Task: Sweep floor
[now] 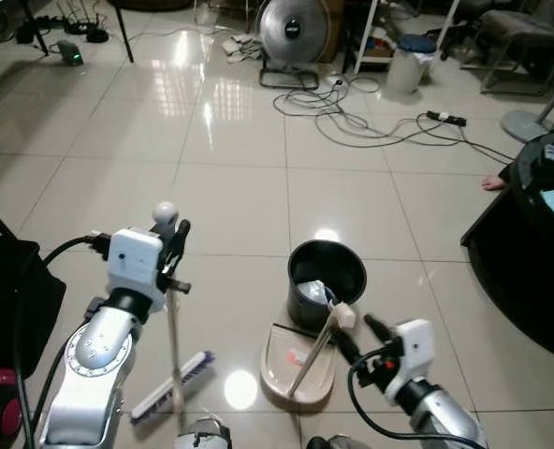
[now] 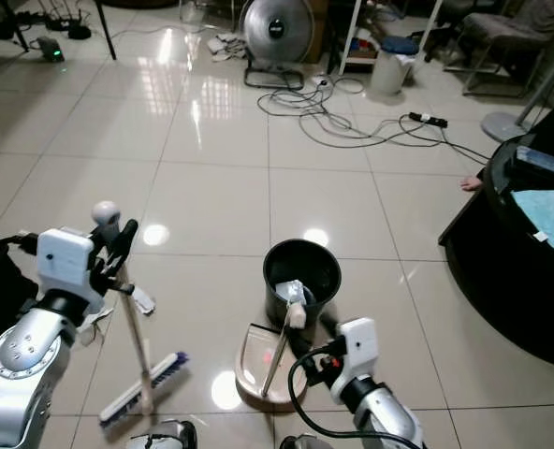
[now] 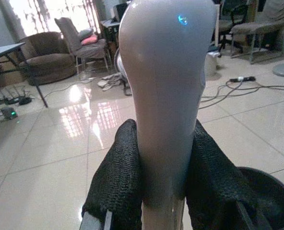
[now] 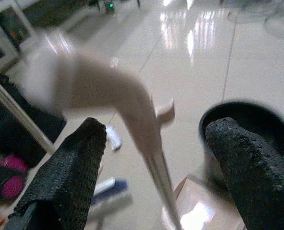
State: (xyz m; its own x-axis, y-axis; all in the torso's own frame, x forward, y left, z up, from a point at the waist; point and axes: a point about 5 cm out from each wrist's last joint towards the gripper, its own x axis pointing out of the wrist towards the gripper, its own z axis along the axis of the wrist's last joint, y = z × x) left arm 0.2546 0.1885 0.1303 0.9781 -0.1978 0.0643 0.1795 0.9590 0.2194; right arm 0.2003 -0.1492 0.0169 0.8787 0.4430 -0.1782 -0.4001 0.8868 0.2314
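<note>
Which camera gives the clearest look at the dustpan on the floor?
The left eye view: the beige dustpan lies whole on the tiles against the black bin, handle leaning up toward the right gripper. The right eye view shows it much the same. The right wrist view gives only its blurred handle and part of its pan between open fingers.

Black bin (image 1: 327, 271); beige dustpan (image 1: 298, 364); blue-bristled broom (image 1: 173, 385).

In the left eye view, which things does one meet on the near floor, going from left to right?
Left gripper shut on the pale broom handle → purple-and-white broom brush → beige plastic dustpan → black round bin → right gripper, open → dark rounded furniture.
</note>
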